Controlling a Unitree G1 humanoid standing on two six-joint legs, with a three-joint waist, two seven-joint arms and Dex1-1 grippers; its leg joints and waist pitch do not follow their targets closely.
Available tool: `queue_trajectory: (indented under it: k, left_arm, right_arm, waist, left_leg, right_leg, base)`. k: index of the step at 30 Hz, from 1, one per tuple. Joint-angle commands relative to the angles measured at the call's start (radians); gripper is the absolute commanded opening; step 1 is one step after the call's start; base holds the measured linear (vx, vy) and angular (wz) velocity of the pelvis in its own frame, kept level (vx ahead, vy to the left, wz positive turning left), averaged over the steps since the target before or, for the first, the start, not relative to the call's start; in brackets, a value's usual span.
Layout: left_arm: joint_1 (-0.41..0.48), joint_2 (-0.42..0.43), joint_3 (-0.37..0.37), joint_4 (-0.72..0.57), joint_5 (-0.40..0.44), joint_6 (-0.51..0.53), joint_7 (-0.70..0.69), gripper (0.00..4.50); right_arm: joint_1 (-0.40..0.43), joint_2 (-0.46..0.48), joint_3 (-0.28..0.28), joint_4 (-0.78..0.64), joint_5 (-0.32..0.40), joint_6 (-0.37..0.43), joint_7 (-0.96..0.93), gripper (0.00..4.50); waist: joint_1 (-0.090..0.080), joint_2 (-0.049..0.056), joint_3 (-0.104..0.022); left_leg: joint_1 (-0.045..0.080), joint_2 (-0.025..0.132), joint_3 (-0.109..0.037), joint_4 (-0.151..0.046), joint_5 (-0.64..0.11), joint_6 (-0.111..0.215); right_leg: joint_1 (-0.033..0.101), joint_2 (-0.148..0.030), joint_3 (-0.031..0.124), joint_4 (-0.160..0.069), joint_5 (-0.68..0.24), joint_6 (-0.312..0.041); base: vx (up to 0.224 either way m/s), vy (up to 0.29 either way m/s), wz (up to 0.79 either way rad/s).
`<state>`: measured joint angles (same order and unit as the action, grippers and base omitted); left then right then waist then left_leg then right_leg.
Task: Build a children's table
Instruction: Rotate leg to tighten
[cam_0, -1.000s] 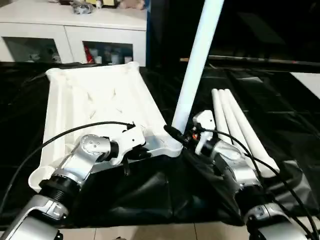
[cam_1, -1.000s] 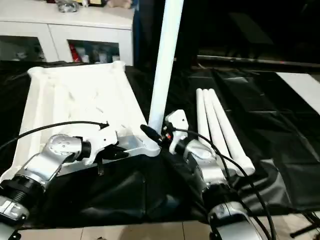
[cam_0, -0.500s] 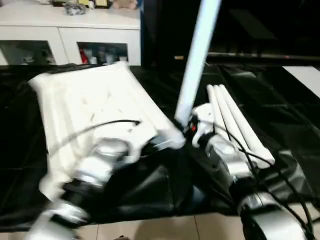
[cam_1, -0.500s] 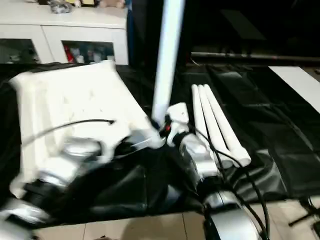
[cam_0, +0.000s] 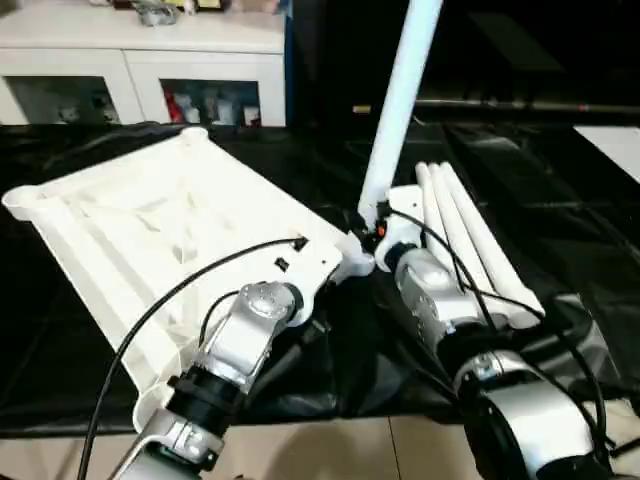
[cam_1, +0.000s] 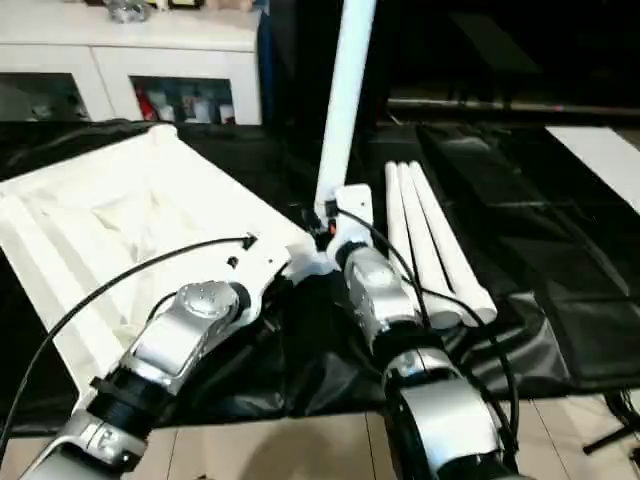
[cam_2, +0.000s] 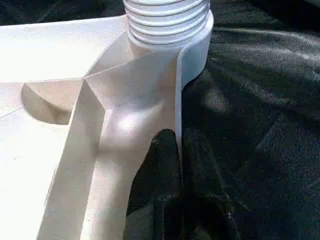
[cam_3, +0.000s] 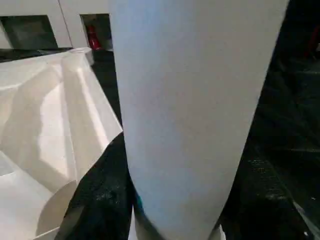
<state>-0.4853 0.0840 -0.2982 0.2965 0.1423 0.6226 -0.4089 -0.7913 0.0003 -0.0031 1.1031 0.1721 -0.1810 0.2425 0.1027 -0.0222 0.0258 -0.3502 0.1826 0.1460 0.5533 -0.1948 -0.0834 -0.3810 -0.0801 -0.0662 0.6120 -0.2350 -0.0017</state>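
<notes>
The children's table's white tabletop (cam_0: 150, 230) lies ribbed side up on the black cloth, turned diagonally. One white leg (cam_0: 400, 100) stands nearly upright in the tabletop's near right corner socket (cam_2: 167, 30), its ribbed end seated there. My right gripper (cam_0: 372, 228) is shut on this leg just above the socket, a black finger (cam_3: 97, 200) on each side. My left gripper (cam_2: 176, 145) is shut on the tabletop's thin rim wall right beside that socket (cam_0: 345, 262). Three more legs (cam_0: 470, 245) lie side by side to the right.
A white cabinet (cam_0: 150, 50) stands behind the black cloth-covered work table (cam_0: 570, 200). The table's front edge and pale floor (cam_0: 330, 450) lie just below my forearms. A black cable (cam_0: 180, 290) loops over the tabletop from my left wrist.
The tabletop has swung round its socketed corner, its far end going left, now lying diagonally. My left forearm has swung toward the middle with it. The upright leg and right gripper have moved a little farther from me.
</notes>
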Motion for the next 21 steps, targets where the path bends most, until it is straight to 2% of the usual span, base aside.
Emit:
queue_trajectory:
  k: [1, 2, 4, 7, 8, 9, 11, 12, 14, 15, 16, 17, 19, 21]
  left_arm:
    - [-0.024, 0.017, 0.031, -0.013, 0.019, -0.005, 0.045, 0.0]
    - [-0.023, 0.022, 0.029, -0.014, 0.019, -0.014, 0.041, 0.0]
    - [-0.021, 0.03, 0.028, -0.015, 0.017, -0.026, 0.034, 0.0]
    - [-0.018, 0.05, 0.017, -0.013, 0.019, -0.059, 0.014, 0.0]
    - [-0.018, 0.057, 0.014, -0.013, 0.021, -0.071, 0.008, 0.0]
    - [-0.018, 0.07, 0.01, -0.014, 0.024, -0.088, 0.0, 0.0]
    - [-0.019, 0.09, 0.008, -0.012, 0.023, -0.115, -0.017, 0.0]
    - [-0.02, 0.102, 0.008, -0.011, 0.021, -0.126, -0.03, 0.0]
    - [-0.021, 0.117, 0.007, -0.009, 0.018, -0.141, -0.046, 0.0]
    - [-0.021, 0.122, 0.006, -0.009, 0.017, -0.149, -0.052, 0.0]
    - [-0.024, 0.139, 0.007, -0.006, 0.012, -0.16, -0.069, 0.0]
    - [-0.027, 0.157, 0.006, -0.001, 0.007, -0.174, -0.088, 0.0]
    - [-0.03, 0.176, 0.005, 0.005, 0.003, -0.188, -0.105, 0.0]
    - [-0.032, 0.192, 0.004, 0.009, -0.004, -0.205, -0.127, 0.0]
  right_arm:
    - [0.069, 0.007, -0.008, 0.126, -0.007, 0.106, -0.014, 1.88]
    - [0.067, 0.005, -0.004, 0.129, -0.017, 0.105, -0.01, 1.88]
    - [0.063, 0.001, 0.005, 0.131, -0.031, 0.095, 0.009, 1.88]
    - [0.056, 0.001, -0.008, 0.122, -0.017, 0.077, 0.062, 1.88]
    - [0.054, -0.001, -0.009, 0.12, -0.017, 0.069, 0.075, 2.23]
    - [0.049, -0.004, -0.01, 0.115, -0.019, 0.056, 0.101, 2.23]
    - [0.045, -0.011, -0.012, 0.101, -0.019, 0.031, 0.13, 2.6]
    - [0.044, -0.016, -0.013, 0.088, -0.014, 0.023, 0.162, 2.62]
    - [0.042, -0.022, -0.014, 0.075, -0.011, 0.016, 0.195, 2.76]
    - [0.042, -0.025, -0.014, 0.071, -0.011, 0.014, 0.204, 2.9]
    - [0.045, -0.035, -0.007, 0.05, -0.011, 0.007, 0.25, 3.08]
    - [0.05, -0.047, 0.002, 0.031, -0.018, -0.001, 0.29, 3.08]
    - [0.058, -0.058, 0.008, 0.009, -0.019, -0.004, 0.337, 3.21]
    - [0.064, -0.068, 0.009, -0.009, -0.015, 0.002, 0.374, 3.52]
  waist:
    - [-0.004, 0.008, -0.026]
    - [-0.006, 0.005, -0.023]
    - [-0.006, 0.006, -0.024]
    - [-0.005, 0.006, -0.025]
    - [-0.005, 0.005, -0.024]
    - [-0.005, 0.007, -0.024]
    - [-0.005, 0.006, -0.025]
    - [-0.006, 0.004, -0.026]
    - [-0.004, 0.008, -0.03]
    - [-0.008, 0.008, -0.033]
    - [-0.008, 0.009, -0.032]
    - [-0.007, 0.013, -0.034]
    - [-0.009, 0.016, -0.041]
    - [-0.01, 0.016, -0.049]
  left_leg:
    - [-0.006, 0.046, -0.009, -0.081, -0.334, -0.005]
    - [-0.008, 0.044, -0.008, -0.083, -0.345, -0.005]
    - [-0.003, 0.043, -0.008, -0.08, -0.371, -0.01]
    - [-0.004, 0.043, -0.006, -0.08, -0.362, -0.004]
    - [-0.004, 0.044, -0.006, -0.08, -0.36, -0.003]
    - [-0.005, 0.044, -0.006, -0.081, -0.361, -0.002]
    - [-0.006, 0.044, -0.005, -0.08, -0.347, 0.003]
    - [-0.009, 0.043, -0.004, -0.078, -0.325, 0.009]
    - [-0.013, 0.046, -0.001, -0.076, -0.27, 0.019]
    - [-0.017, 0.047, 0.0, -0.073, -0.221, 0.023]
    - [-0.016, 0.046, 0.004, -0.071, -0.209, 0.029]
    - [-0.012, 0.046, 0.008, -0.066, -0.183, 0.039]
    - [-0.021, 0.045, 0.01, -0.057, -0.097, 0.051]
    - [-0.021, 0.043, 0.011, -0.047, -0.029, 0.068]
  right_leg:
    - [0.021, -0.065, 0.047, -0.102, -0.315, -0.121]
    - [0.021, -0.065, 0.046, -0.104, -0.334, -0.117]
    - [0.017, -0.069, 0.048, -0.109, -0.388, -0.109]
    - [0.015, -0.07, 0.051, -0.112, -0.384, -0.108]
    - [0.015, -0.07, 0.051, -0.112, -0.385, -0.108]
    - [0.015, -0.07, 0.05, -0.113, -0.391, -0.109]
    - [0.017, -0.072, 0.051, -0.112, -0.387, -0.11]
    - [0.02, -0.07, 0.05, -0.11, -0.37, -0.117]
    - [0.025, -0.075, 0.052, -0.104, -0.301, -0.138]
    - [0.031, -0.068, 0.048, -0.094, -0.237, -0.156]
    - [0.03, -0.065, 0.047, -0.092, -0.214, -0.165]
    - [0.029, -0.067, 0.048, -0.089, -0.174, -0.184]
    - [0.041, -0.062, 0.045, -0.071, -0.039, -0.213]
    - [0.044, -0.057, 0.044, -0.057, 0.081, -0.232]
  base:
    - [0.0, 0.0, 0.0]
    - [0.0, 0.0, 0.0]
    - [0.0, 0.0, 0.0]
    - [0.0, 0.0, 0.0]
    - [0.0, 0.0, 0.0]
    - [0.0, 0.0, 0.0]
    - [0.0, 0.0, 0.0]
    - [0.0, 0.0, 0.0]
    - [0.0, 0.0, 0.0]
    - [0.0, 0.0, 0.0]
    - [0.0, 0.0, 0.0]
    - [0.0, 0.0, 0.0]
    - [0.0, 0.0, 0.0]
    - [0.0, 0.0, 0.0]
